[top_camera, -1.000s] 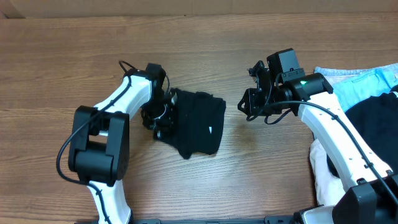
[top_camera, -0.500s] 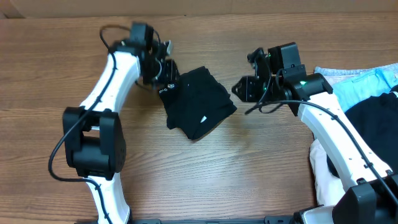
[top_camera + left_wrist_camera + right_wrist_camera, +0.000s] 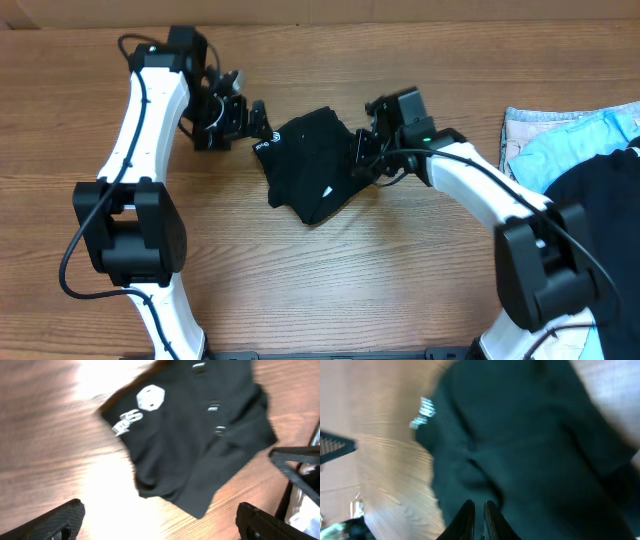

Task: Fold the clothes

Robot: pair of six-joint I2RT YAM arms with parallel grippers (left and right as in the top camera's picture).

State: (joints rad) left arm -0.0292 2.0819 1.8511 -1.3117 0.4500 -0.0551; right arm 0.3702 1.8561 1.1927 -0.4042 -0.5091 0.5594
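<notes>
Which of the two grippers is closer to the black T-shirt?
Right. The right gripper is over the right edge of the black T-shirt; the left gripper stands open just off its left corner.

Folded black T-shirt lying on the wooden table.
The left gripper is just beside its upper-left corner; the right gripper meets its right edge. Far right lie a light-blue garment and a black garment.

**Where Things Sit**

The T-shirt lies in the middle of the table. The left gripper is just beside it at 10 o'clock. The right gripper is on its edge at 3 o'clock. A pile of other clothes sits farther off at 3 o'clock.
</notes>
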